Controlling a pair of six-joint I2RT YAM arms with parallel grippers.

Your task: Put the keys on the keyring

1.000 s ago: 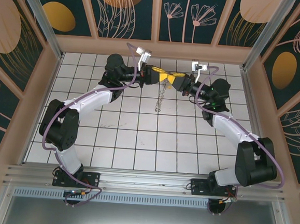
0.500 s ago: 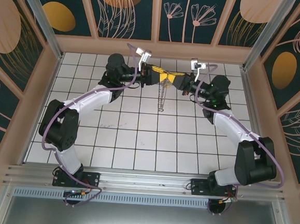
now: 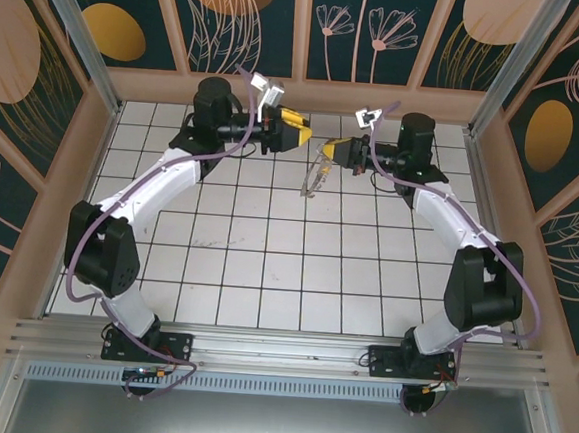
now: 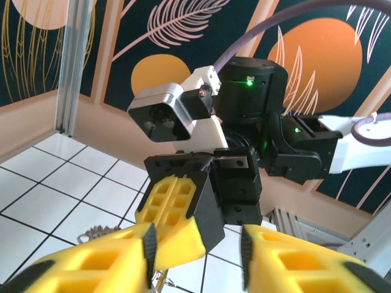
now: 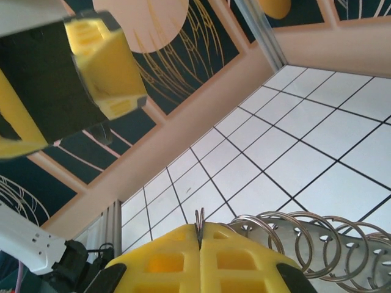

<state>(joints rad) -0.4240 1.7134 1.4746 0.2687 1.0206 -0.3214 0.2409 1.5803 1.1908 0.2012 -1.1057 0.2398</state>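
White tiled table (image 3: 266,265) stood walled by dark floral panels (image 3: 255,18), and two robot arms faced each other near the top centre of the overhead view.
Right gripper (image 3: 329,153) had its yellow fingers (image 5: 160,264) pressed together, pinching the keyring (image 3: 316,176), which hung below it over the tiles, just right of centre. Left gripper (image 3: 300,133), just to its left and apart from it, held its jaws spread.
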